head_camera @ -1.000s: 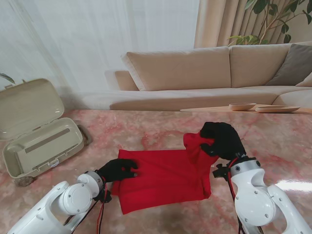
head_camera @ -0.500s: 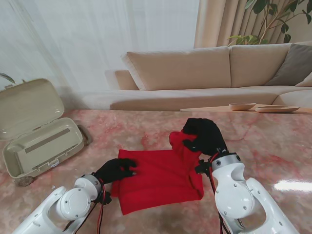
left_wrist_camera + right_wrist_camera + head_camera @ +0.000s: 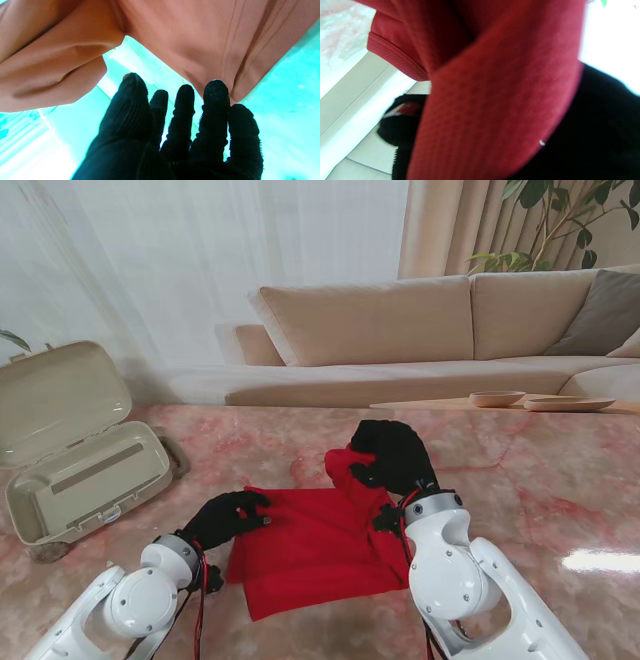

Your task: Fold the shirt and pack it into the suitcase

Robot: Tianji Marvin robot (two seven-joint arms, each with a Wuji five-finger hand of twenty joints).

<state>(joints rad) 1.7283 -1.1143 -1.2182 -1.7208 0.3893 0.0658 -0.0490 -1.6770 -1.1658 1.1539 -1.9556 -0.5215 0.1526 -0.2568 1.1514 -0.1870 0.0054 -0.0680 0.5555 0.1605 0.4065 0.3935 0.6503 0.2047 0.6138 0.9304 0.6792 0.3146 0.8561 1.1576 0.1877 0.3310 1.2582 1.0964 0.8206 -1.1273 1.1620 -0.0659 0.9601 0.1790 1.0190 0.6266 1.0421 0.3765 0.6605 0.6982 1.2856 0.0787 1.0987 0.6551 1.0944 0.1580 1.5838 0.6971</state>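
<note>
Fingers of my right hand pinch a raised fold of the red shirt, lifting it over the cloth spread on the marble table. My left hand hovers spread, holding nothing, just above the shirt's left edge. Farther left, the suitcase sits with lid up.

The shirt is matt red knit cloth. The table is glossy pink marble. The suitcase is smooth beige plastic.
</note>
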